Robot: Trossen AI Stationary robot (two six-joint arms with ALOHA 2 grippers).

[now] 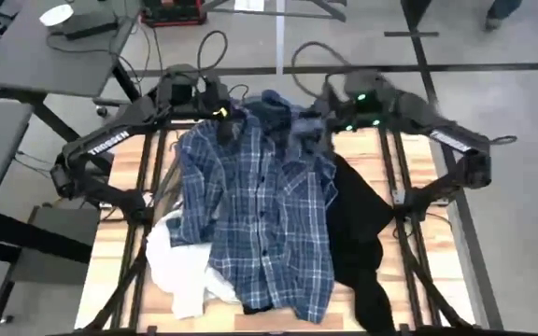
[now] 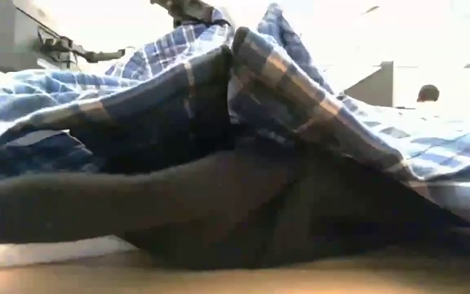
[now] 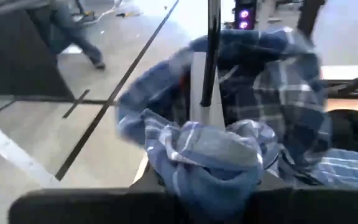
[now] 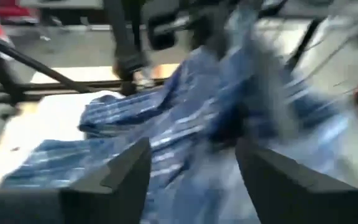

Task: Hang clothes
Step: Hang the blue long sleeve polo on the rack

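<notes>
The plaid shirt (image 1: pixel 264 219) lies spread over the middle of the table (image 1: pixel 106 271), its collar end at the far edge and its hem toward the near edge. The collar end is lifted off the table.

The left gripper (image 1: pixel 220 117) sits at the shirt's far-left shoulder. In the left wrist view a bunched fold of the shirt (image 3: pixel 210 155) fills the space between this gripper's fingers, which are pinched on the cloth.

The right gripper (image 1: pixel 318 131) sits at the shirt's far-right shoulder, just beside the raised collar. In the right wrist view its fingers (image 4: pixel 120 171) stand spread apart, with the shirt (image 4: pixel 185 130) lying between and beyond them; they grip nothing.

The black top (image 1: pixel 362 238) lies partly under the shirt's right side and runs out past it toward the near-right part of the table. In the low view it (image 2: pixel 186 204) rests on the table beneath the tented shirt (image 2: pixel 300 90).

The white top (image 1: pixel 180 261) lies crumpled at the shirt's near-left side, partly covered by it.
</notes>
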